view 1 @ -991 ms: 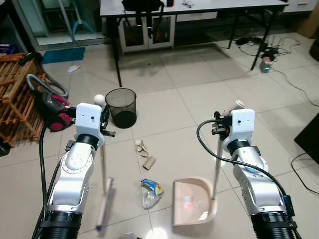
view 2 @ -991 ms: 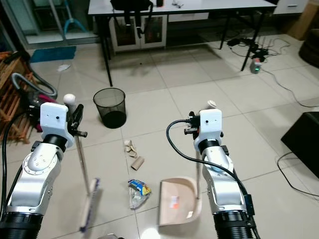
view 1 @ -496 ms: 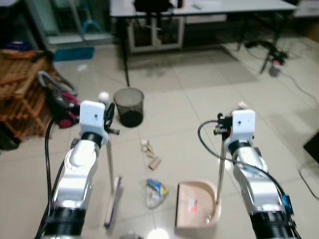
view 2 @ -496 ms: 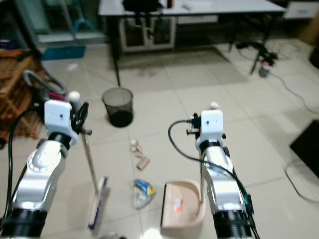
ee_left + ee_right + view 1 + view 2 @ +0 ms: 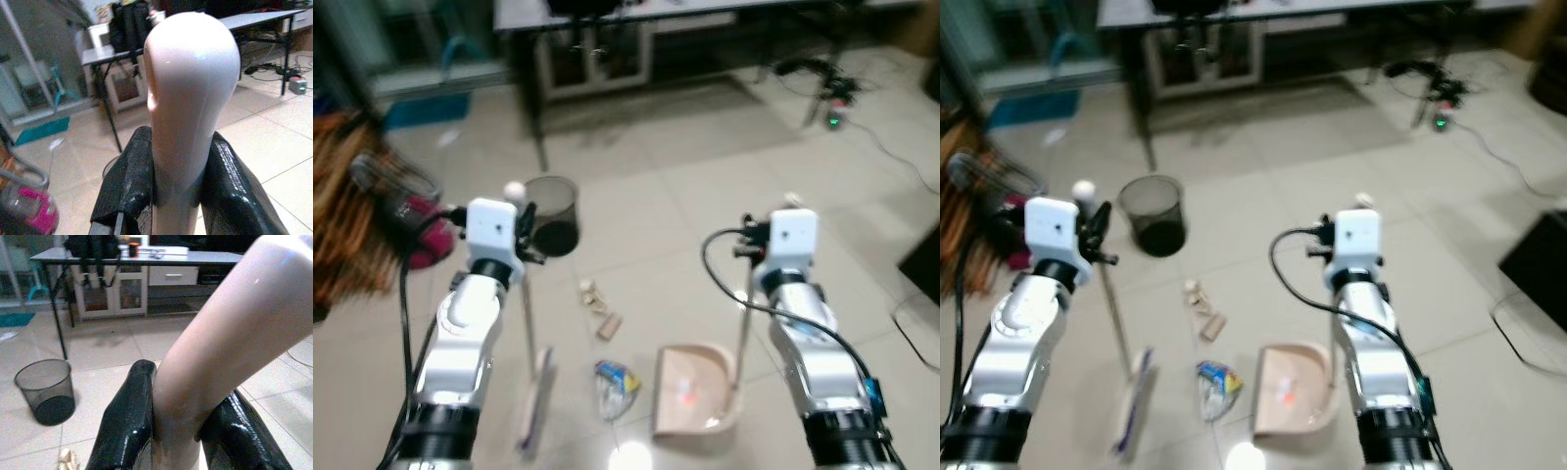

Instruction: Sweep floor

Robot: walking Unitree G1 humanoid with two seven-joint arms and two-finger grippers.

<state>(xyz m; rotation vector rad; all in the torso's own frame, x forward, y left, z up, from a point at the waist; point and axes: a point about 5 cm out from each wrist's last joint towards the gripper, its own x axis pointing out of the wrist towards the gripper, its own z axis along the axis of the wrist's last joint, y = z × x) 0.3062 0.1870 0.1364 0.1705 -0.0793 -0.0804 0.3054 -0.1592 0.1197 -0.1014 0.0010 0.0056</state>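
My left gripper is shut on the pale broom handle; the broom's shaft runs down to the brush head on the tiles at the lower left. My right gripper is shut on the dustpan handle, whose rod drops to the beige dustpan resting on the floor. Between the two tools lie a crumpled wrapper, a cardboard tube and small paper scraps.
A black mesh bin stands just beyond the scraps. A pink vacuum cleaner and a wooden rack are at the left. A table with dark legs is farther back, cables at the right.
The view has shifted and blurred as the camera moved. Both grippers keep their hold; broom and dustpan stay about where they were relative to the litter.
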